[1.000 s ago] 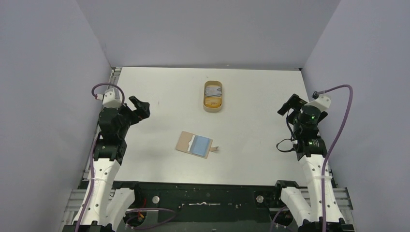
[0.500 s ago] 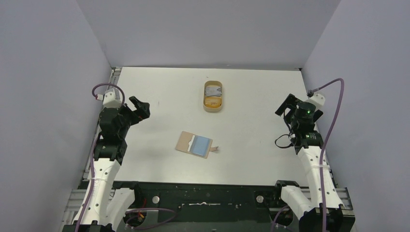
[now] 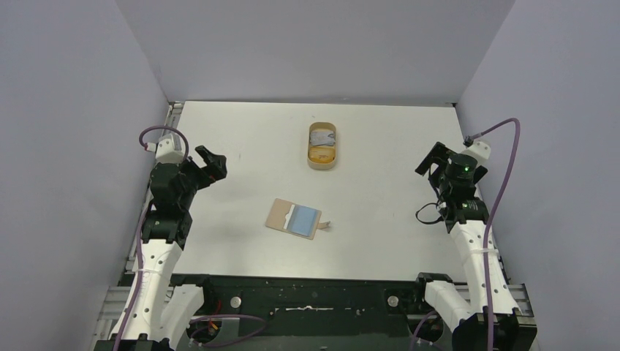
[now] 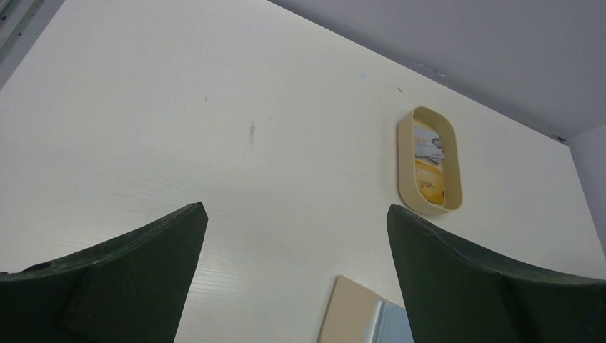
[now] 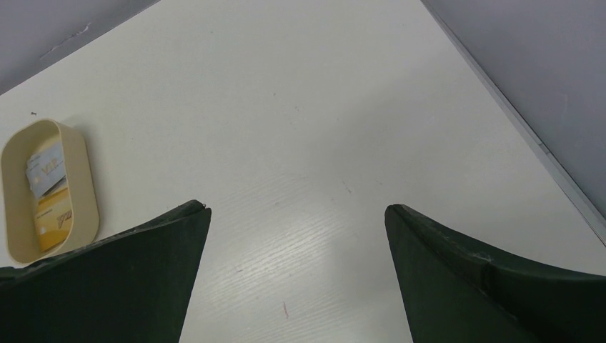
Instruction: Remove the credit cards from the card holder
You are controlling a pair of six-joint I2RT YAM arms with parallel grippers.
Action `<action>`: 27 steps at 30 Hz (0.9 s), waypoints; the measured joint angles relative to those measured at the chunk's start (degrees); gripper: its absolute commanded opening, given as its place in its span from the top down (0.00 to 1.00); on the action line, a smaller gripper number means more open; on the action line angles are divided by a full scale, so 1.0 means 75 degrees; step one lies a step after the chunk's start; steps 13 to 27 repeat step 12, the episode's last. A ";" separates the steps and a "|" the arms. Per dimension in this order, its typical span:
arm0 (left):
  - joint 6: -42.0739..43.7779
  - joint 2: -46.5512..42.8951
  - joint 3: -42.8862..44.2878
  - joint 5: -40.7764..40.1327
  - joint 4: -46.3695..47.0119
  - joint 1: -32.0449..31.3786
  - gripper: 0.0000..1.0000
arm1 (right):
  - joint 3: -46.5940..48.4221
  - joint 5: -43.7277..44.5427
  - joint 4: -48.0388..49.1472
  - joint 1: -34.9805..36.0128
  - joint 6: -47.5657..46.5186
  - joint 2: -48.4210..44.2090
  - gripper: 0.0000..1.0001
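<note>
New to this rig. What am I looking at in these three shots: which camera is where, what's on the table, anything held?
Two robot arms are bolted at the near edge of a white table. The wide picture comes from a fixed camera above and behind them; the other two come from a camera on each wrist, so the dark wedges at the bottom are that arm's own fingers. The left claw and right claw are both open and hold nothing. Mid-table lies a flat beige-tan bifold card holder, opened, with a light blue plastic card showing on it. Farther back sits an oval tan dish with a whitish card and a yellow card inside.
</note>
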 measured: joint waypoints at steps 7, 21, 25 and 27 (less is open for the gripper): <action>-0.0003 0.0000 0.0000 0.0000 0.0000 0.0000 0.03 | 0.0000 -0.0047 0.0003 0.0000 -0.0003 0.0076 0.00; -0.0003 0.0000 0.0000 0.0000 -0.0003 0.0000 0.03 | 0.0000 -0.0143 0.0006 0.0000 -0.0032 0.0102 0.00; -0.0003 0.0000 0.0000 0.0000 -0.0003 0.0000 0.03 | 0.0000 -0.0143 0.0006 0.0000 -0.0032 0.0102 0.00; -0.0003 0.0000 0.0000 0.0000 -0.0003 0.0000 0.03 | 0.0000 -0.0143 0.0006 0.0000 -0.0032 0.0102 0.00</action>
